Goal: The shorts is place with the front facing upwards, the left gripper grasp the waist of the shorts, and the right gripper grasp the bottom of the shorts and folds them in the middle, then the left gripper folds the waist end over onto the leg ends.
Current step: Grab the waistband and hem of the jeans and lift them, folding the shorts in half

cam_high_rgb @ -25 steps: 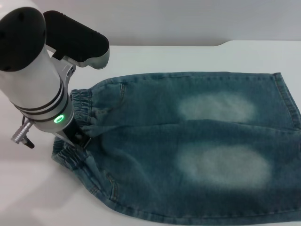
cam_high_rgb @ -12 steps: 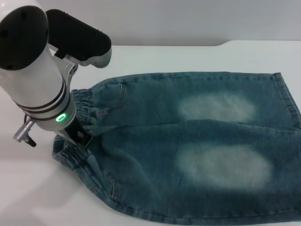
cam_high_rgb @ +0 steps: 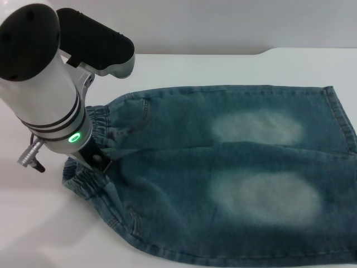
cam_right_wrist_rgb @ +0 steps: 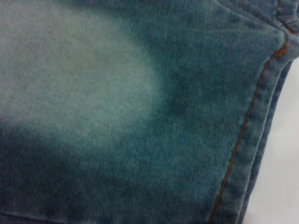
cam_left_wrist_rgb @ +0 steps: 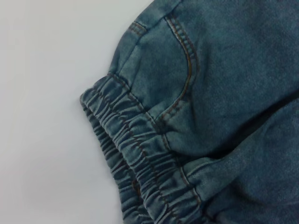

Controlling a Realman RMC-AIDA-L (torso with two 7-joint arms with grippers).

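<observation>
The blue denim shorts [cam_high_rgb: 234, 167] lie on the white table, front up, with two pale faded patches. Their gathered waist [cam_high_rgb: 83, 181] points left and the leg ends [cam_high_rgb: 340, 117] point right. My left gripper [cam_high_rgb: 99, 162] holds the middle of the waist up off the table, shut on the band, and the cloth puckers toward it. The left wrist view shows the ruffled waistband [cam_left_wrist_rgb: 140, 154] and a stitched pocket [cam_left_wrist_rgb: 184, 74] close up. In the right wrist view there is a faded patch and a stitched leg hem [cam_right_wrist_rgb: 261, 140]. The right gripper itself is out of view.
The white table [cam_high_rgb: 223, 67] surrounds the shorts, with bare surface at the back and to the left of the waist. A step in the table's far edge shows at the back right. The shorts run past the right and bottom borders of the head view.
My left arm has shifted slightly to the right, and the lower part of the waistband has moved a little with it. The rest of the shorts has stayed put.
</observation>
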